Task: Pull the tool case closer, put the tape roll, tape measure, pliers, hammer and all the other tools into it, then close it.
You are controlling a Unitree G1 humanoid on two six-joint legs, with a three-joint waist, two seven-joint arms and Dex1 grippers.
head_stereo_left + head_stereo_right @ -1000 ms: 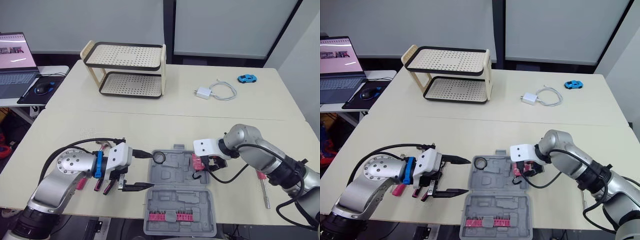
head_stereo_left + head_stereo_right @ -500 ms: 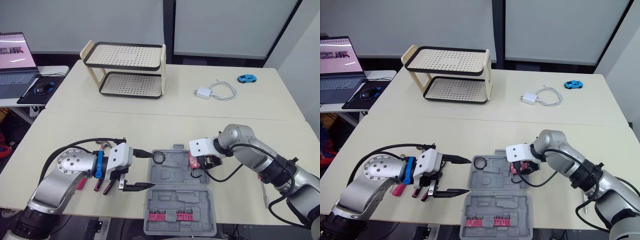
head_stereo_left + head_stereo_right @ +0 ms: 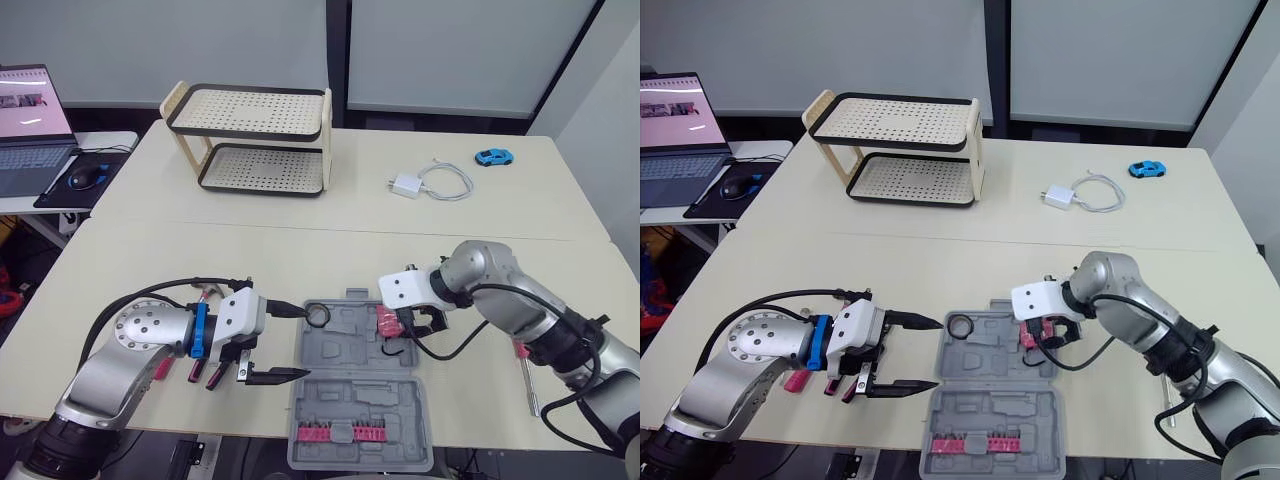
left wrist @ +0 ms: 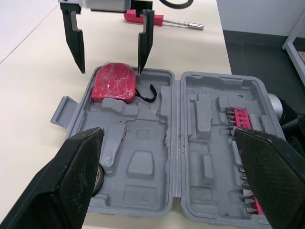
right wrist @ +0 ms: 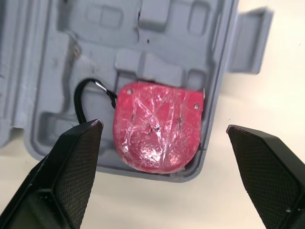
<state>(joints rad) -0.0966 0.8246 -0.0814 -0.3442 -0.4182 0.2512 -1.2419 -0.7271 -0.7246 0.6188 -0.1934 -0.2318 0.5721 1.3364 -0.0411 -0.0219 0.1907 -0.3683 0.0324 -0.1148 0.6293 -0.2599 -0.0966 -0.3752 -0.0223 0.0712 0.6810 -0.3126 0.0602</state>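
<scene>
1. Tape measure (image 5: 157, 126) update: a second ago the right gripper (image 3: 405, 328) hung a touch further right with the red thing at its fingers. Now it's lying flat in the pocket at the right end of the tool case (image 3: 350, 345), with its black strap loop (image 5: 86, 102) curled beside it.
2. Right gripper's fingers are spread wide, one on each side of the red body and clear of it (so it's let go, far as I can tell).
3. Left gripper (image 3: 300, 342) hasn't budged. It's splayed apart, holding nothing, parked at the case's left edge just beside the tape roll (image 3: 318, 316), which looks to be already inside that corner.
4. Meaning: one tool ticked off. A screwdriver (image 3: 528, 375) lies on the table (image 3: 300, 250) out past the right arm and pink-handled tools (image 3: 196, 370) wait by the left arm. So packing isn't finished, and the case is lying wide open.
</scene>
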